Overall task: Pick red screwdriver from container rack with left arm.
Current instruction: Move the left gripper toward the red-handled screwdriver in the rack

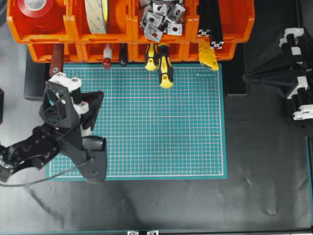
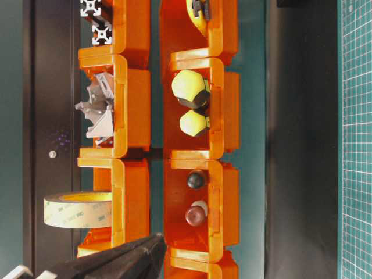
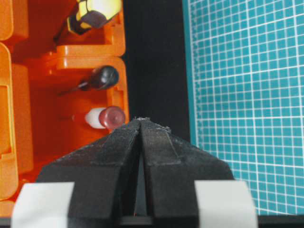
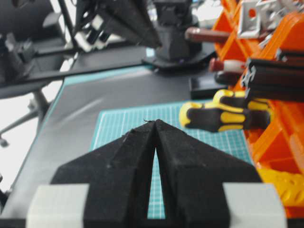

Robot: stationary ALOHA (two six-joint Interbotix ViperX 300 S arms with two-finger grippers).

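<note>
1. The red screwdriver sits in a lower bin of the container rack. Its dark red cap pokes out the front, next to a black-handled tool.
2. The left hand is over the green mat, near the rack. It points at the red cap but does not touch it.
3. Its two fingers are pressed together at the tips, with nothing between them.
4. The right hand is far off to the side. Its fingers are pressed together too, and it holds nothing.
5. I think the job is at the reaching step. The pick has not begun.
6. Next, the left hand likely needs to spread its fingers, slide in around the red handle, and squeeze. It should stay off the black tool.
</note>
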